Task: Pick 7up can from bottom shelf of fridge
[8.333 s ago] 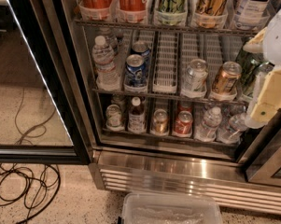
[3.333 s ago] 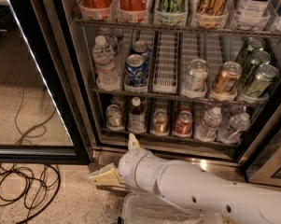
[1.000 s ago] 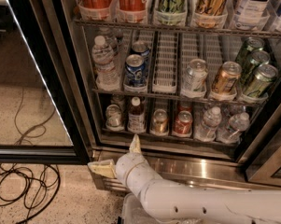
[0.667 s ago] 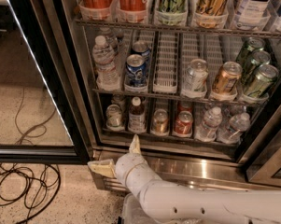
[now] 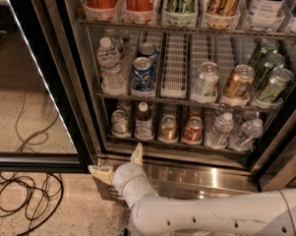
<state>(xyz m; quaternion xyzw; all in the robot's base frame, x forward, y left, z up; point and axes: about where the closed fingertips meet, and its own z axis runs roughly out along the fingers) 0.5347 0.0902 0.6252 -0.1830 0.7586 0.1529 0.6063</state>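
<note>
The 7up can (image 5: 120, 122), pale silvery-green with a shiny top, stands in the leftmost lane of the bottom shelf (image 5: 187, 145) of the fridge (image 5: 73, 82), whose door is open. My gripper (image 5: 119, 164) is below it, in front of the fridge's steel louvred base, and is apart from the can. It is open and empty. One cream finger (image 5: 101, 174) points left and the other finger (image 5: 136, 154) points up towards the shelf's front edge. My white arm runs in from the lower right.
On the bottom shelf, right of the 7up can, stand a dark bottle (image 5: 144, 122), a copper-gold can (image 5: 168, 128), a red can (image 5: 192, 130) and water bottles (image 5: 219, 130). The rack above holds a water bottle, cans and white slotted trays (image 5: 174, 67). Black cables (image 5: 24, 195) lie on the floor at left.
The arm has come from the right edge of the view down in front of the fridge's base. Over the last second it has barely moved. The cans have not moved.
</note>
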